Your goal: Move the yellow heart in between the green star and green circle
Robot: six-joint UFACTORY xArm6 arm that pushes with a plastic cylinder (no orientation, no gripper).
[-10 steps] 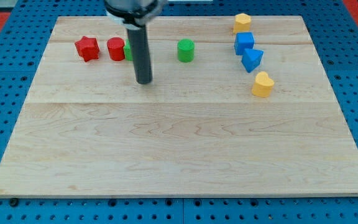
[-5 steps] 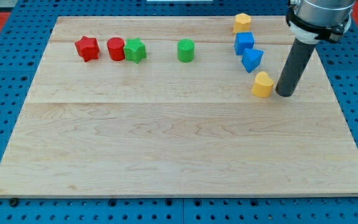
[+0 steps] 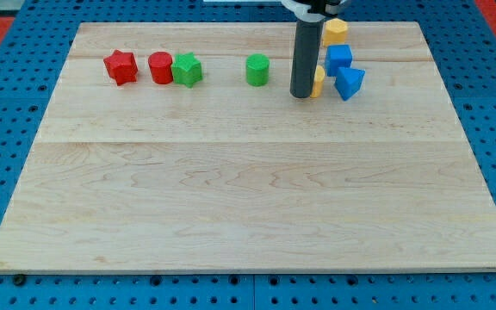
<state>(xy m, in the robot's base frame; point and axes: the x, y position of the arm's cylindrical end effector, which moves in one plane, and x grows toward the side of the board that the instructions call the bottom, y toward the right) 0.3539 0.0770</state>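
Observation:
The yellow heart [image 3: 319, 82] lies near the view's top right, mostly hidden behind my rod, just left of a blue block. My tip [image 3: 300, 93] rests on the board touching or almost touching the heart's left side. The green circle [image 3: 257, 70] stands a short way to the view's left of my tip. The green star [image 3: 187, 69] lies further left in the same row, touching a red block.
A red star [image 3: 120, 66] and a red cylinder-like block [image 3: 160, 66] sit left of the green star. Two blue blocks [image 3: 338, 58] [image 3: 349, 83] stand right of the heart. A yellow block [image 3: 335, 31] sits near the board's top edge.
The heart has moved up and left, from the lower right of the blue blocks to their left side. My tip went from the heart's right to its left.

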